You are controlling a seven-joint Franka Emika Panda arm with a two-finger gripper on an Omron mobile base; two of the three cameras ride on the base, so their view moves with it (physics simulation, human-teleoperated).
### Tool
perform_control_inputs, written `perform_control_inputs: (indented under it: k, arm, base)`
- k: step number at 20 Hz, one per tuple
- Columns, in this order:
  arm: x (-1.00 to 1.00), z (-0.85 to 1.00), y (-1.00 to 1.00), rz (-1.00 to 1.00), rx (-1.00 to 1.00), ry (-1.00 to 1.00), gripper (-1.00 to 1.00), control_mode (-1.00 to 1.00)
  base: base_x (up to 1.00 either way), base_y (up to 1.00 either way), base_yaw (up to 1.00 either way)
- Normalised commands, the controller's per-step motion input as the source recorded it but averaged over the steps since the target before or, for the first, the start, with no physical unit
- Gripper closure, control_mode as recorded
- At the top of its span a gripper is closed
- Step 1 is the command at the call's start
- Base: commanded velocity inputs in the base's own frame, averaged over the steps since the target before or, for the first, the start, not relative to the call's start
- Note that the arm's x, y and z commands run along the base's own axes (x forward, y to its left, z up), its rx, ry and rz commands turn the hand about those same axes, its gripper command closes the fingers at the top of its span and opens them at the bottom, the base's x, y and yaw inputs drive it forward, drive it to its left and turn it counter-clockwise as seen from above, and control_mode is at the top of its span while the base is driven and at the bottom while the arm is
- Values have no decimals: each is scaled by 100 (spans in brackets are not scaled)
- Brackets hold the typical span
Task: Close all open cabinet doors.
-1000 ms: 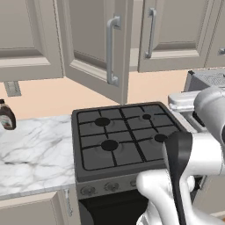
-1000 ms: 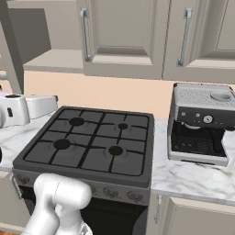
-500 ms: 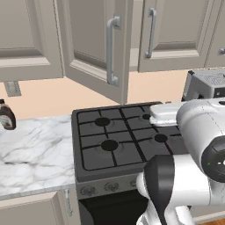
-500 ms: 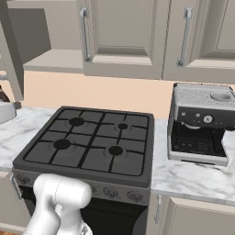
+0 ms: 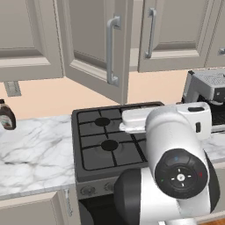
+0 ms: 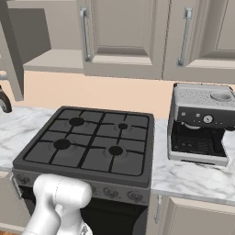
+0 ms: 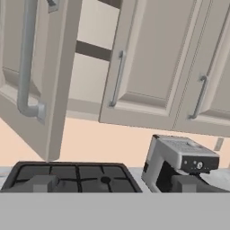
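- Since half a second ago my arm's big white joint has swung lower and nearer the left base camera, and it now hides the right burners of the stove (image 5: pixel 103 136), which it left clear before.
- Nearest in the hand view, the pincer (image 7: pixel 112 183) shows as two dark tips low in the picture. They stand well apart with nothing between them, so I read it as wide open and holding nothing.
- Beyond the tips lies the stove, my landmark. The coffee machine (image 6: pixel 199 123) stands just to its right on the tabletop (image 6: pixel 193 176).
- Above the stove's left part, the open cabinet door (image 5: pixel 94 48) swings out into the room. I judge the hand is raised and aimed that way so the door sits in front of it for a push.
- That door's long axis is vertical, as is its bar handle (image 5: pixel 111 50). Its face points out and leftward, away from the wall.
- Farthest, the shut doors (image 6: pixel 124 36) above the stove's right lie flush.
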Motion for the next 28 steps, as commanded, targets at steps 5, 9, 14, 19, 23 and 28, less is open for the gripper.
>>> perform_control_inputs:
  k: [5,9,14,19,23,28]
  arm:
    - [1,-6,54,0,0,0,-100,-100]
    - [10,-18,52,0,0,-3,-100,-100]
    - [20,-16,45,0,0,-10,-100,-100]
    - [22,-7,37,0,0,-11,-100,-100]
    - [40,-1,13,-4,0,-8,-100,-100]
    - [55,0,0,-6,0,-6,-100,-100]
  base:
    - [0,0,0]
    - [0,0,0]
    - [0,0,0]
    - [0,0,0]
    - [0,0,0]
    - [0,0,0]
